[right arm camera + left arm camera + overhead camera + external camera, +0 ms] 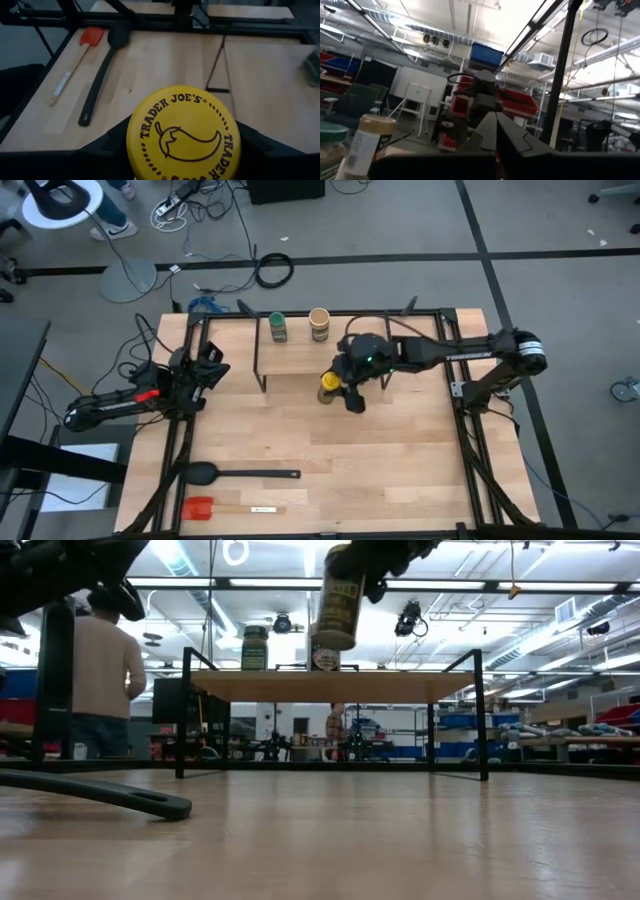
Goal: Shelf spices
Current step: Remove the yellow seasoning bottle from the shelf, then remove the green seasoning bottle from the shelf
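Right claw (340, 387) is clamped on the yellow-lidded jar (329, 383), its fingers pressing either side just below the lid in the right wrist view, where the lid (183, 134) fills the foreground. In the low view the jar (339, 597) hangs clear of the worktop (330, 450), tilted slightly, with its base above the level of the shelf (335, 686) board and apparently toward the near edge. Risk assessment: should the jar descend before it is carried fully over the board, its base could strike the front edge and tip or slip out of the grip; the visible tilt raises the chance of it toppling on release. A second hazard is crowding, since the tan-topped jar (319, 324) stands close behind the carried one and a careless placement could knock it over. Contents: all three jars are lidded; what the yellow-lidded and green-lidded jar (277, 327) hold cannot be determined, while the left wrist view shows a pale label on the tan-topped jar's wall. Green-lidded and tan-topped jars stand upright on the shelf's far side, just apart from each other. Left claw (207, 370) waits over the worktop's left edge, away from the shelf, fingers shut. A black spoon (240, 474) and red spatula (215, 508) lie on the near worktop, clear of the work. A person (100, 680) stands in the room beyond.
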You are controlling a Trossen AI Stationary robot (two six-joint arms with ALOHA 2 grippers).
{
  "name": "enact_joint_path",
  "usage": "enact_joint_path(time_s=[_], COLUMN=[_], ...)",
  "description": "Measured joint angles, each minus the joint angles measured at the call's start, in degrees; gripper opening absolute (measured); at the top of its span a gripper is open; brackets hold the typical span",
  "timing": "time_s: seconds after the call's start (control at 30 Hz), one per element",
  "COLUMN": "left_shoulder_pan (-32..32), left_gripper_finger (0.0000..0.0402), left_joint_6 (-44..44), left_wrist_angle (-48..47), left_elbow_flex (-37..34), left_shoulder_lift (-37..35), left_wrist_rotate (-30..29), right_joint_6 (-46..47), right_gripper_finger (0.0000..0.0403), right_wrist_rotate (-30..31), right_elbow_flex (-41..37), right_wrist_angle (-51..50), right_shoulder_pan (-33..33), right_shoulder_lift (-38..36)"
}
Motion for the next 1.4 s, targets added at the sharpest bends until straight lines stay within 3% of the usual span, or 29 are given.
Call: enact_joint_path(time_s=[0.57,1.0,1.2,1.4], left_shoulder_pan=[0.00,0.00,0.00,0.00], left_gripper_finger=[0.0005,0.0032,0.0056,0.0063], left_joint_6=[0.53,2.06,2.06,2.04], left_wrist_angle=[-0.15,5.22,5.22,5.22], left_elbow_flex=[0.00,0.00,0.00,0.00], left_shoulder_lift=[6.61,7.76,7.76,7.76], left_wrist_rotate=[-0.15,-0.17,-1.50,-1.51], right_joint_6=[0.02,-0.41,-2.43,-2.57], right_gripper_finger=[0.0214,0.0215,0.0281,0.0310], right_wrist_rotate=[0.12,0.84,0.72,0.79], right_elbow_flex=[0.00,0.00,0.00,0.00], right_wrist_angle=[7.19,10.71,12.24,14.74], right_shoulder_pan=[3.18,4.36,5.57,6.59], right_shoulder_lift=[14.38,18.94,18.85,18.85])
